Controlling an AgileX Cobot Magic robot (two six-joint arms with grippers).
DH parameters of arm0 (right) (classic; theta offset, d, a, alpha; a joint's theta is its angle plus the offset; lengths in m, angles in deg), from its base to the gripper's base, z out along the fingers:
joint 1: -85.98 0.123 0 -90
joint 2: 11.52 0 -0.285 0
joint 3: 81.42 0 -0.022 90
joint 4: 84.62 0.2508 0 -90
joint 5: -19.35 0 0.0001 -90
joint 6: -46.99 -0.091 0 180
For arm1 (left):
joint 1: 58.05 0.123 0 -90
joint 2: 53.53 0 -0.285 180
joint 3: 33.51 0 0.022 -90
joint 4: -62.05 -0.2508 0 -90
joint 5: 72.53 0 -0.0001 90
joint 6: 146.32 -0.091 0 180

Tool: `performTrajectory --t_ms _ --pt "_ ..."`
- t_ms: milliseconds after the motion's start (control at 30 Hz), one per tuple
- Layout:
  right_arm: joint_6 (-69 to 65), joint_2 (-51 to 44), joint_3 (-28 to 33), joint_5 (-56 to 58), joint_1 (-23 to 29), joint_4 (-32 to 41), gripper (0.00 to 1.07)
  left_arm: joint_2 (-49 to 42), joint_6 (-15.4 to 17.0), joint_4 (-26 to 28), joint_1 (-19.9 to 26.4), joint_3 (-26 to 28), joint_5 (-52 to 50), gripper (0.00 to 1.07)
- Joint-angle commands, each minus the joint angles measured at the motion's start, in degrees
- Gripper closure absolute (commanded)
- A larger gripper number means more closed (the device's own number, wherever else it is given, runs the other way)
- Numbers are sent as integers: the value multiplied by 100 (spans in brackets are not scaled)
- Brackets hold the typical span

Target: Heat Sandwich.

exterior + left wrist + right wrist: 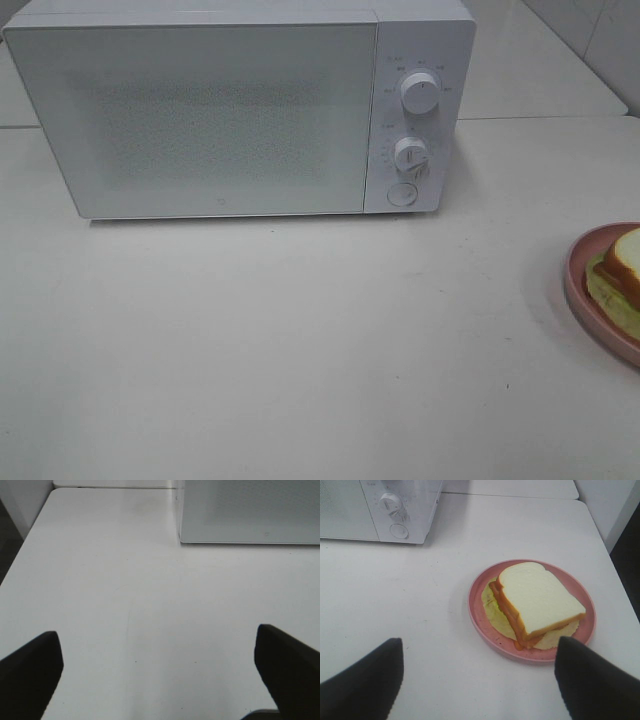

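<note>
The sandwich (537,602), white bread with tan crusts and yellow-green filling, lies on a round pink plate (482,617). In the exterior view the sandwich (624,270) and the plate (580,280) are cut off by the right edge of the picture. My right gripper (479,677) stands open a little short of the plate, nothing between its fingers. My left gripper (157,667) is open over bare table, some way in front of the microwave. Neither gripper shows in the exterior view.
A white microwave (235,110) stands at the back of the white table (300,340), door shut, with two knobs (420,92) and a round button (401,194) on its right panel. The microwave's corner (250,510) appears in the left wrist view, and the table's edge (20,555) runs beside the left gripper.
</note>
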Motion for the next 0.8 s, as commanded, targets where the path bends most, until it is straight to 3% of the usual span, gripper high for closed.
performTrajectory --t_ms 33,333,567,800 --pt "-46 -138 0 -86 -29 -6 32 -149 470 -321 6 -11 -63 9" --pt "-46 -138 0 -86 -29 -6 32 -149 539 -372 0 -11 -63 9" --pt "-46 -138 0 -86 -29 -6 32 -149 510 -378 -590 -11 -63 9" --pt "-46 -138 0 -86 -29 -6 32 -149 510 -378 -390 -11 -63 9"
